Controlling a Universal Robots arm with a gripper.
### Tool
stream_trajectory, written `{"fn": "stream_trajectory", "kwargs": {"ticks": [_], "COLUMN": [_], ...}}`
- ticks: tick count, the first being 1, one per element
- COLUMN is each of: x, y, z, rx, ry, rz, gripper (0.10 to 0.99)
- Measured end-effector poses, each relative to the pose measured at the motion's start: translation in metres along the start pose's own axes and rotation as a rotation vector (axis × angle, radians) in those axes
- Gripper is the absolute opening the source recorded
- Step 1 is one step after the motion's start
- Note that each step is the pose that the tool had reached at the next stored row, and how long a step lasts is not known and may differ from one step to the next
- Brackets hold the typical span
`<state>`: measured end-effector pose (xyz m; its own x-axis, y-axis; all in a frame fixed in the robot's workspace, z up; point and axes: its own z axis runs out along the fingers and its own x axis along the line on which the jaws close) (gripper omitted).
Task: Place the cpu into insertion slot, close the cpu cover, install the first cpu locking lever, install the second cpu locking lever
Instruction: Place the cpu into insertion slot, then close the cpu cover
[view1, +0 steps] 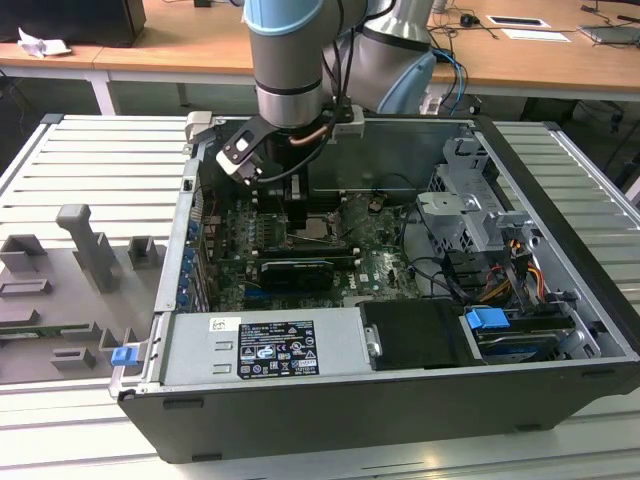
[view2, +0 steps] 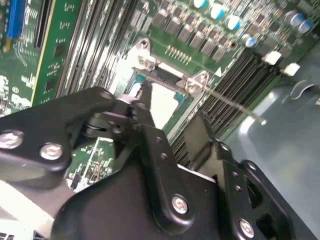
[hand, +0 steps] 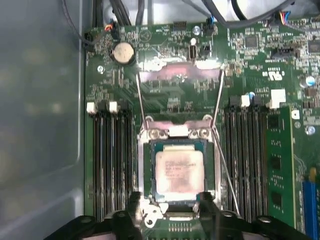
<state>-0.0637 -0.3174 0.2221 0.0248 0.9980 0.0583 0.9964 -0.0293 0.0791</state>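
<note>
Saw gripper (hand: 170, 201) low over the near edge of the insertion slot (hand: 175, 131), fingers (hand: 133, 200) spread wide, one by each near corner, clamping nothing (same story in both wrist views). Found cpu (hand: 177, 167) seated flat in the slot, cpu cover (hand: 144, 170) apparently raised open beyond the silver frame around it. Noted the cover's two thin side edges (hand: 141, 100) angling away past the far corners. Spotted memory slots (hand: 110, 160) flanking the socket, coin cell (hand: 123, 51) farther back.
</note>
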Motion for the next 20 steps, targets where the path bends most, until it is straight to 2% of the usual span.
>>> {"fn": "stream_trajectory", "kwargs": {"ticks": [2, 3, 8, 15, 16, 17, 20], "x": [0.0001, 0.0002, -0.0021, -0.0032, -0.0032, -0.0029, -0.0027], "y": [0.0051, 0.0075, 0.0136, 0.0178, 0.0180, 0.0184, 0.0186], "z": [0.0004, 0.0006, 0.0010, 0.0012, 0.0000, -0.0047, -0.0073], "rx": [0.002, 0.004, 0.010, 0.014, 0.014, 0.014, 0.014], "ry": [-0.0002, -0.0003, 0.0000, 0.0001, 0.0001, 0.0001, 0.0000], "rz": [0.000, 0.000, -0.009, -0.009, -0.009, -0.009, -0.009], "gripper": [0.396, 0.396, 0.106, 0.106, 0.106, 0.106, 0.106]}}
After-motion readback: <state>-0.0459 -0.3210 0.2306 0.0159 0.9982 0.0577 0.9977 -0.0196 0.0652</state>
